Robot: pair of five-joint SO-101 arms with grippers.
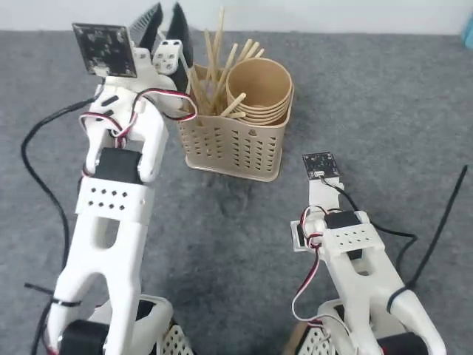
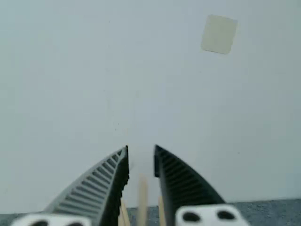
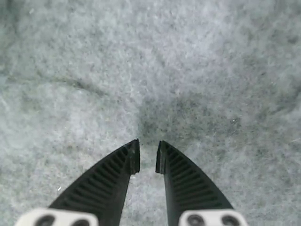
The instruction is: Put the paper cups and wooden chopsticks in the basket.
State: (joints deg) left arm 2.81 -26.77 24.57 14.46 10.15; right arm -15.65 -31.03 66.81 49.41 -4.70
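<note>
Left wrist view: wooden chopsticks (image 2: pixel 142 200) half-hidden behind the parted left hand (image 2: pixel 141 148) (empty); right hand (image 3: pixel 148 142) slightly ajar.

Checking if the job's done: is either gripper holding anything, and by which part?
Nothing is held. The left gripper is open by the chopsticks in the basket; the right gripper open over carpet.

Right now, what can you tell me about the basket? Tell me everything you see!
The basket is beige and looks like plastic, with rounded corners and walls full of little slots. It stands upright on the grey fuzzy mat. Inside, a stack of brown paper cups fills one side. The wooden chopsticks lean in the other side, poking up above the rim.
</note>
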